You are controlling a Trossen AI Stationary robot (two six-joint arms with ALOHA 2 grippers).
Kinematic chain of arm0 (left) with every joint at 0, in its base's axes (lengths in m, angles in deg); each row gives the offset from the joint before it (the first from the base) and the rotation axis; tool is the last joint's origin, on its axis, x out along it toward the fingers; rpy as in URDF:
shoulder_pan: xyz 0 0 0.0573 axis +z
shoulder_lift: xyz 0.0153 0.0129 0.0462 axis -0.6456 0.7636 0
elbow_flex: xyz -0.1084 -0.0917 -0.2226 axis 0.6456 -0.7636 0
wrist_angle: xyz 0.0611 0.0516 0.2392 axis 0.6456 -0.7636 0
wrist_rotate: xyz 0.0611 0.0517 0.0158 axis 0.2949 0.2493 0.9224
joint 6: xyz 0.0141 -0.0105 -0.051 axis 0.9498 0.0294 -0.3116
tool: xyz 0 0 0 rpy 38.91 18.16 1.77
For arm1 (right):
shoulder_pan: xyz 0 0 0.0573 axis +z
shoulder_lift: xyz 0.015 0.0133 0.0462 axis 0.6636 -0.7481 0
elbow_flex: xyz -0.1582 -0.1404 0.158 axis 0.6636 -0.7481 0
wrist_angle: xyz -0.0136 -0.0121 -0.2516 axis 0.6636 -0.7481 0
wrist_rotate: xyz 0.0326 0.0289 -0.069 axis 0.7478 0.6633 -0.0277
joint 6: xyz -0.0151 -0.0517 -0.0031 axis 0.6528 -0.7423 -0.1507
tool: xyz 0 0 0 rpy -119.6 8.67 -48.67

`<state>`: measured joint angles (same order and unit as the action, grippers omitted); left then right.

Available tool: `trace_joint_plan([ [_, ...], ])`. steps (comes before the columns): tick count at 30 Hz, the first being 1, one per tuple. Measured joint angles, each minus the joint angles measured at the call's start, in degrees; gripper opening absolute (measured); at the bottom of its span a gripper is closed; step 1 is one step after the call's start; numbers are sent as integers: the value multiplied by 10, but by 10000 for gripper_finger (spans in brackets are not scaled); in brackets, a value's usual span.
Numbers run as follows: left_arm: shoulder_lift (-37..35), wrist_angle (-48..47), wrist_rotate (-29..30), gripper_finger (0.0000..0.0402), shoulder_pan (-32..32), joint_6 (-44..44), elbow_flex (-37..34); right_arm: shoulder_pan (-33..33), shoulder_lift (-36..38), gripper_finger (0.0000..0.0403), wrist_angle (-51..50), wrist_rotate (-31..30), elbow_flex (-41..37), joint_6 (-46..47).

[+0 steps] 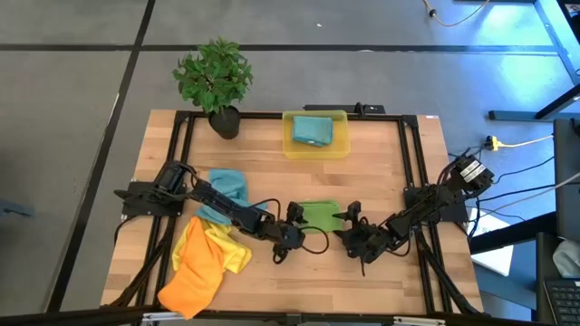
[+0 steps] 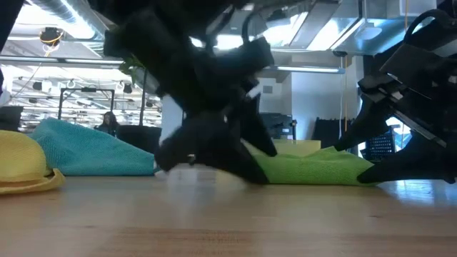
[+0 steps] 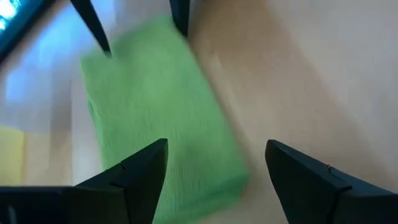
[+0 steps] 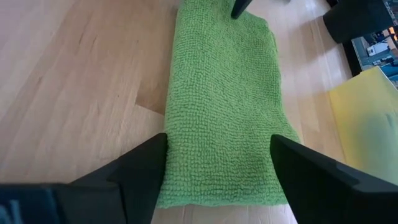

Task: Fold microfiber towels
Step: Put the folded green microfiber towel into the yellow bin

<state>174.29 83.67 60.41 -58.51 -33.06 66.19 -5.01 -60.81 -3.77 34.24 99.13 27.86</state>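
Note:
A green microfiber towel (image 1: 319, 215), folded into a compact rectangle, lies flat on the wooden table's middle. My left gripper (image 1: 294, 223) stands open at its left end, one finger (image 3: 144, 171) over the cloth and the other (image 3: 298, 177) beside it. My right gripper (image 1: 350, 223) stands open at the right end (image 4: 217, 186), a finger at each long edge. Left of them lie a teal towel (image 1: 228, 188), a yellow towel (image 1: 220, 246) and an orange towel (image 1: 188, 282), all rumpled. Another teal towel (image 1: 312, 129) lies folded in the yellow bin (image 1: 337, 145). My left gripper hangs low over the green towel's left end (image 3: 186, 186), slanting down from the table's left; I cannot tell whether a finger touches the cloth. My right gripper slants down from the right, its fingers (image 4: 146, 168) astride the right end; whether they touch it I cannot tell.
A potted plant (image 1: 216, 81) stands at the far left corner, next to the bin. A black frame (image 1: 412, 163) runs along the table's left, far and right sides. Bare wood lies between the green towel and the bin and along the near edge.

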Motion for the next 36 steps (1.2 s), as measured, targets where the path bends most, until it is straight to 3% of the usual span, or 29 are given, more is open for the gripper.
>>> trace_joint_plan([
  [7,26,-1,19,265,4,4,3,0,0,284,0,0,0,1],
  [17,34,1,65,260,4,77,3,0,0,284,0,2,0,1],
  [36,32,-47,71,229,7,33,4,0,-1,284,6,2,0,0],
])
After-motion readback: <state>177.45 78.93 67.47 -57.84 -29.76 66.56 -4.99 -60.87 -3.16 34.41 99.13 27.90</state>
